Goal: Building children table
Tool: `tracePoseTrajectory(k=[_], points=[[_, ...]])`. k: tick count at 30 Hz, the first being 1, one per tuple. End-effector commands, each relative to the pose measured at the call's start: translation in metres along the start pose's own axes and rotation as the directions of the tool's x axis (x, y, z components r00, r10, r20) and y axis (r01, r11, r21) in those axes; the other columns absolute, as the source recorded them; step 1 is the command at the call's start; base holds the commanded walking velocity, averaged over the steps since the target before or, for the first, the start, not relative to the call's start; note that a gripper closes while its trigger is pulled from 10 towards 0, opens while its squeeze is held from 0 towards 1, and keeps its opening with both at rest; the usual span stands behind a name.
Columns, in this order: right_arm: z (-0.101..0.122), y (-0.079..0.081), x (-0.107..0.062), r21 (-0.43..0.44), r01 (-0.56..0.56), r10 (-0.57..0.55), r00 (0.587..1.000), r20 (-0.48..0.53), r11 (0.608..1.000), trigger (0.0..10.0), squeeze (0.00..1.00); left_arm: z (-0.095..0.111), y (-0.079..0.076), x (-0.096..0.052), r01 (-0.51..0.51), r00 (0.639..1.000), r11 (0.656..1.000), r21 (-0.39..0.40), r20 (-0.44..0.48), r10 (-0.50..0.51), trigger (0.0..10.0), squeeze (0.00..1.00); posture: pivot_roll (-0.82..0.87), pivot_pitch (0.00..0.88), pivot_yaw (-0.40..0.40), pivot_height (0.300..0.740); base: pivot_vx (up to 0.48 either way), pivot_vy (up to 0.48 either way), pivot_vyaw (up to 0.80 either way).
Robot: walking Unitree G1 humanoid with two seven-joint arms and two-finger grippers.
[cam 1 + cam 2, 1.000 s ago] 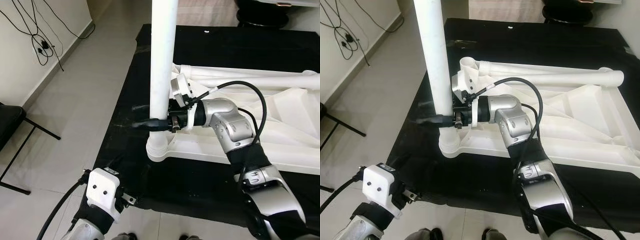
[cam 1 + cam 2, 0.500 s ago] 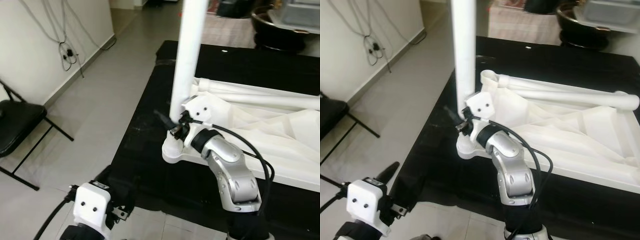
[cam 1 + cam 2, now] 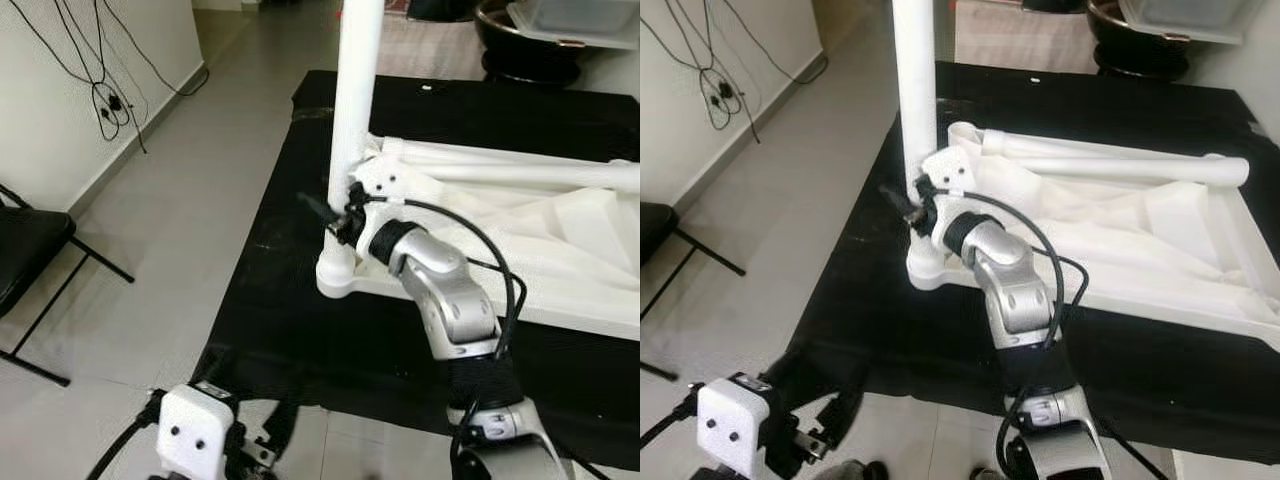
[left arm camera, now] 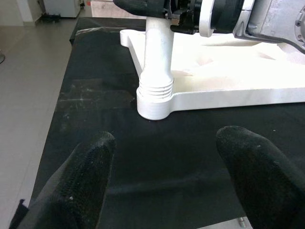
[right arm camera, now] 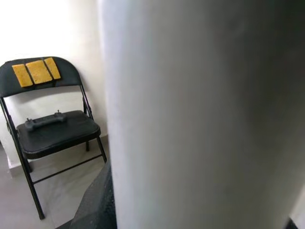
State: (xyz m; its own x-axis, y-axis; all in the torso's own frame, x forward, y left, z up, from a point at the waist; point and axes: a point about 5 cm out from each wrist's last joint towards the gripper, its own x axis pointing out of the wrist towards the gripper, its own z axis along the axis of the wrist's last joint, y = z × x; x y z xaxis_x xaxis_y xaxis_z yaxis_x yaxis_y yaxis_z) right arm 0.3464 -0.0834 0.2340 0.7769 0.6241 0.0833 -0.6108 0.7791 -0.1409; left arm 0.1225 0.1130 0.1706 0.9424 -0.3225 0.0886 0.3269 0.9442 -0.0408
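Seating the leg (image 3: 357,100) into the corner socket (image 3: 337,277) — keep it plumb and turn about its own axis so the ribbed end doesn't bind, I'd judge. Right gripper (image 3: 333,218) fingers pinch the leg low down. Left gripper (image 4: 167,176) hangs idle, fingers spread. White plastic tabletop (image 3: 1120,240) lies upside down on the black mat (image 3: 870,300); spare leg (image 3: 1120,165) rests across it.

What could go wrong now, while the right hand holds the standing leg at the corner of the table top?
1. The right hand grips the tall white leg low, near its threaded socket; the long upper part could lean and cross-thread.
2. The table top lies loose on the black mat; twisting may slide it.
3. The left hand hangs open and apart, bracing nothing.
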Motion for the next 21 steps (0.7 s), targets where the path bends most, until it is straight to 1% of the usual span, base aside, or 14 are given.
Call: tracePoseTrajectory(k=[1,2,5,6,8,11,12,13,14,16,17,18,19,21], points=[[-0.008,-0.009,0.001,-0.024,-0.035,0.034,0.998,-0.058,0.999,10.0,0.0,0.0,0.0,-0.002,-0.01,1.0,1.0,0.007,-0.016,0.01,10.0,0.0,0.07,0.198,-0.038,0.74,0.0,0.0,0.0],[-0.008,-0.015,0.003,-0.038,-0.045,0.043,0.997,-0.062,0.998,10.0,1.0,0.001,0.0,-0.002,-0.017,1.0,1.0,0.011,-0.013,0.017,10.0,0.0,0.08,0.203,-0.04,0.74,0.0,0.0,0.0],[-0.015,-0.03,0.001,-0.041,-0.083,0.078,0.992,-0.104,0.996,10.0,1.0,0.002,-0.001,-0.002,-0.024,1.0,1.0,0.014,-0.009,0.024,10.0,0.0,0.08,0.204,-0.041,0.74,0.0,0.0,0.0],[-0.015,-0.03,0.001,-0.041,-0.083,0.078,0.992,-0.104,0.996,10.0,1.0,0.002,-0.001,-0.002,-0.024,1.0,1.0,0.014,-0.009,0.024,10.0,0.0,0.08,0.204,-0.041,0.74,0.0,0.0,0.0],[-0.018,-0.046,-0.004,-0.024,-0.157,0.152,0.979,-0.133,0.987,10.0,1.0,0.003,-0.002,-0.001,-0.017,1.0,1.0,0.011,-0.005,0.017,10.0,0.0,0.08,0.203,-0.039,0.74,0.0,0.0,0.0],[-0.016,-0.049,-0.005,-0.041,-0.218,0.211,0.968,-0.137,0.975,10.0,1.0,0.003,-0.002,0.0,-0.012,1.0,1.0,0.011,-0.004,0.012,10.0,0.0,0.08,0.202,-0.038,0.74,0.0,0.0,0.0],[-0.012,-0.047,-0.005,-0.054,-0.311,0.302,0.944,-0.135,0.949,10.0,0.38,0.004,-0.003,0.0,-0.006,1.0,1.0,0.011,-0.003,0.006,10.0,0.0,0.08,0.199,-0.036,0.74,0.0,0.0,0.0],[-0.009,-0.044,-0.005,-0.046,-0.405,0.396,0.909,-0.132,0.913,10.0,0.0,0.004,-0.004,0.001,0.0,1.0,1.0,0.01,-0.001,0.0,10.0,0.0,0.08,0.198,-0.036,0.74,0.0,0.0,0.0],[-0.009,-0.044,-0.005,-0.046,-0.405,0.396,0.909,-0.132,0.913,10.0,0.0,0.004,-0.004,0.001,0.0,1.0,1.0,0.01,-0.001,0.0,10.0,0.0,0.08,0.198,-0.036,0.74,0.0,0.0,0.0],[-0.003,-0.04,-0.005,-0.034,-0.51,0.503,0.856,-0.117,0.859,10.0,0.0,0.004,-0.005,0.001,0.009,1.0,1.0,0.008,0.002,-0.009,10.0,0.0,0.08,0.199,-0.038,0.74,0.0,0.0,0.0],[-0.003,-0.04,-0.005,-0.034,-0.51,0.503,0.856,-0.117,0.859,10.0,0.0,0.004,-0.005,0.001,0.009,1.0,1.0,0.008,0.002,-0.009,10.0,0.0,0.08,0.199,-0.038,0.74,0.0,0.0,0.0],[0.0,-0.039,-0.003,-0.026,-0.553,0.548,0.83,-0.104,0.833,10.0,0.0,0.004,-0.006,0.002,0.013,1.0,1.0,0.005,0.005,-0.013,10.0,0.0,0.08,0.199,-0.039,0.74,0.0,0.0,0.0],[0.0,-0.039,-0.003,-0.026,-0.553,0.548,0.83,-0.104,0.833,10.0,0.0,0.004,-0.006,0.002,0.013,1.0,1.0,0.005,0.005,-0.013,10.0,0.0,0.08,0.199,-0.039,0.74,0.0,0.0,0.0],[0.006,-0.036,0.004,-0.003,-0.605,0.604,0.794,-0.075,0.796,10.0,0.0,0.003,-0.007,0.003,0.02,1.0,1.0,-0.002,0.011,-0.02,10.0,0.0,0.09,0.2,-0.045,0.74,0.0,0.0,0.0]])
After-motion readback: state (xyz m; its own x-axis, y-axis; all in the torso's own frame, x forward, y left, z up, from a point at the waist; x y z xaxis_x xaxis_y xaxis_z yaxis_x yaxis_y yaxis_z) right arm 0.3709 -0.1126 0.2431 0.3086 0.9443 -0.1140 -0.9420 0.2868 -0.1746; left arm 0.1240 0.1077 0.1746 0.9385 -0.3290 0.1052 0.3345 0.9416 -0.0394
